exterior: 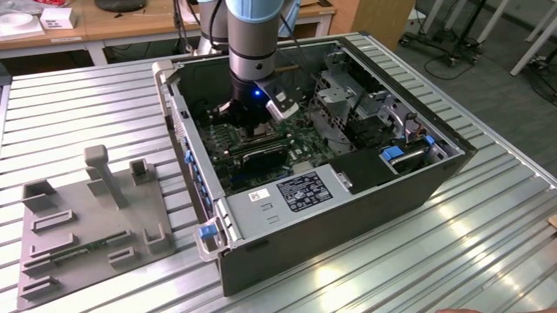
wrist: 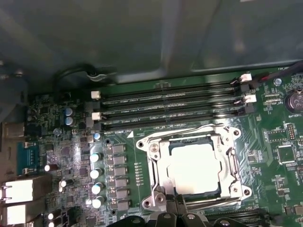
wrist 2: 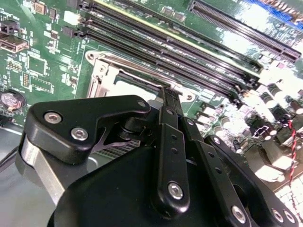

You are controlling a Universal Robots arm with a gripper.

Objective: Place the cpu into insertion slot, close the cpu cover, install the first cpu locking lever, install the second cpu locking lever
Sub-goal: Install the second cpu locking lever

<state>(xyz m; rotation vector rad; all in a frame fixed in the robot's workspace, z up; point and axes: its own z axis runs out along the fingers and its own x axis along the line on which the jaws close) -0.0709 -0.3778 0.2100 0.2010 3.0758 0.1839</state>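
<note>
In the first wrist view the cpu, a pale square chip, lies flat in the insertion slot on the green motherboard. The silver cpu cover lies down around the chip, which shows through its window. My gripper has its black fingertips pressed together at one edge of the socket. In the second wrist view the gripper is shut, its tips at the socket's metal rim. I cannot tell whether a locking lever is pinched. In the exterior view the gripper reaches down into the open computer case.
Long black memory slots run beside the socket, with capacitors on another side. The case walls, a drive cage and a blue-tabbed bay surround the arm. A grey fixture plate lies on the exterior view's left.
</note>
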